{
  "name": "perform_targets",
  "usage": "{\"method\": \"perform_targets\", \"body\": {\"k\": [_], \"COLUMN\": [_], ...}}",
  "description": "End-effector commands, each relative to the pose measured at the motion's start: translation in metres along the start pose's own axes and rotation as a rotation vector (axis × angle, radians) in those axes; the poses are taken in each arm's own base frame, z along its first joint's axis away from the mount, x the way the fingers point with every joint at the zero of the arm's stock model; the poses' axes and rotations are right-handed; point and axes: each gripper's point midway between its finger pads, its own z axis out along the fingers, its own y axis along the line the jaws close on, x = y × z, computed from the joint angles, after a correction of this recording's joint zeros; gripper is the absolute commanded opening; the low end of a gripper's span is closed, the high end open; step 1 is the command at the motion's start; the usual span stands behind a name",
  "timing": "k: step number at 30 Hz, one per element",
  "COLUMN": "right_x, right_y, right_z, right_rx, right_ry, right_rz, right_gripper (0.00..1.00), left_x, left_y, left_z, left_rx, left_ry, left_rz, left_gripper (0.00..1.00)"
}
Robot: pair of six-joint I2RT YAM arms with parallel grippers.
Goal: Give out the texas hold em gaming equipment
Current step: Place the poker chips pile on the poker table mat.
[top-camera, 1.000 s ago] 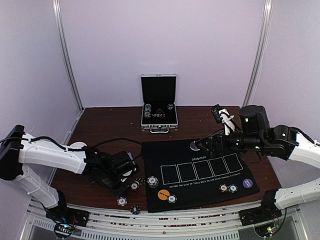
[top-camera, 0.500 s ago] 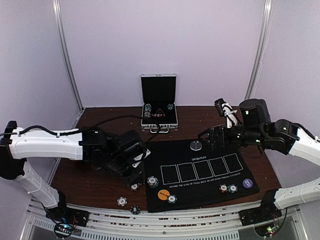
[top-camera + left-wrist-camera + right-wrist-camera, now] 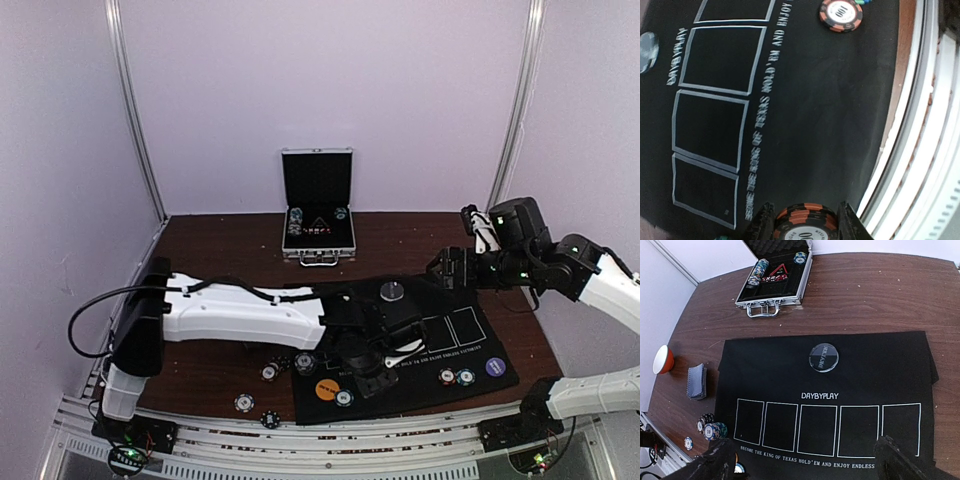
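Left arm reaches low across the mat (image 3: 815,100). I read the left claw (image 3: 802,218) clamped on one stack of orange-black chips (image 3: 804,226); its count is cut off by the frame. Ahead of it: one orange chip (image 3: 841,13). The right claw (image 3: 805,465) is raised and spread wide, with one silver disc (image 3: 823,357) beyond.

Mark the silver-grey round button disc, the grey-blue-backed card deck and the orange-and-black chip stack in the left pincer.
silver-grey round button disc (image 3: 823,357): right wrist view, centre of face.
grey-blue-backed card deck (image 3: 696,381): right wrist view, top card's middle.
orange-and-black chip stack (image 3: 805,216): left wrist view, striped rim.
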Motion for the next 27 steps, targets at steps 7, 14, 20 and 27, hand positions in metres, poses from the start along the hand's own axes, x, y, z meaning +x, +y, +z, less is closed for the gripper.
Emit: {"method": "perform_targets", "body": {"k": [7, 14, 20, 27], "right_x": [0.0, 0.01, 0.002, -0.013], "right_y": [-0.032, -0.021, -0.02, -0.015], "right_z": [-0.017, -0.01, -0.011, -0.016], "right_rx": [0.106, 0.041, 0.058, 0.064], "right_ry": [-0.048, -0.002, -0.001, -0.025], "right_rz": [0.041, 0.025, 0.004, -0.009], "right_gripper": [0.98, 0.98, 0.98, 0.98], "left_x": [-0.003, 0.005, -0.025, -0.063], "left_y": [-0.005, -0.002, -0.002, 0.001], "left_z": [0.07, 0.084, 0.052, -0.012], "left_rx": [-0.034, -0.048, -0.046, -0.038], "left_ry": [0.091, 0.12, 0.01, -0.153], "left_rz": [0.095, 0.105, 0.092, 0.088], "left_gripper": [0.0, 0.1, 0.67, 0.75]}}
